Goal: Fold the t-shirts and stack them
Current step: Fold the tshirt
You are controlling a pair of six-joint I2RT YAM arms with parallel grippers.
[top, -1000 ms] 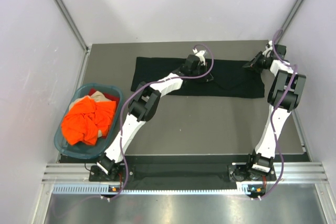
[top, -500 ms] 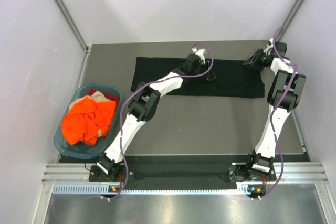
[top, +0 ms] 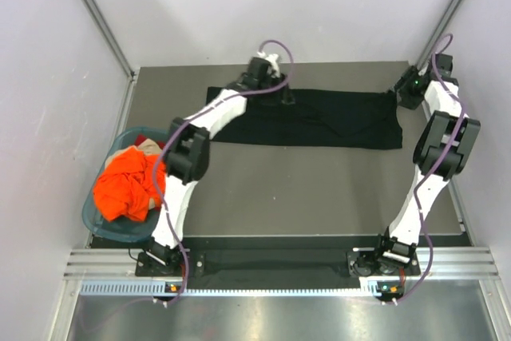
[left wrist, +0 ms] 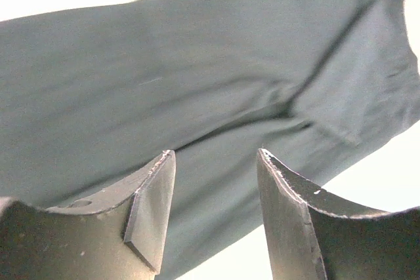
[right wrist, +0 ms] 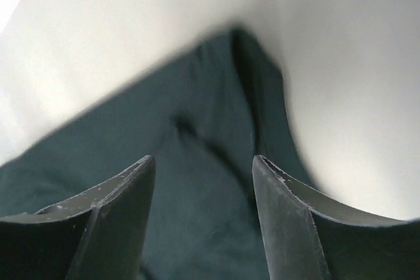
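The black t-shirt (top: 319, 121) lies as a long flat strip across the far part of the table. My left gripper (top: 279, 90) hovers over its far edge, left of the middle, and is open with nothing between its fingers (left wrist: 154, 195); black cloth (left wrist: 216, 77) fills the view beneath it. At the shirt's far right corner my right gripper (top: 402, 91) is open and empty too, with that corner of the black shirt (right wrist: 210, 129) below it. The orange t-shirt (top: 128, 185) is bunched in a basket at the left.
The teal plastic basket (top: 89, 217) stands at the table's left edge, with a beige cloth (top: 145, 144) under the orange shirt. Grey table surface (top: 303, 193) stretches between the black shirt and the arm bases. Walls close in on both sides.
Both grippers have opened and let go of the black shirt. The left arm swung left and back along the shirt's far edge; the right gripper drew back toward the far right corner.
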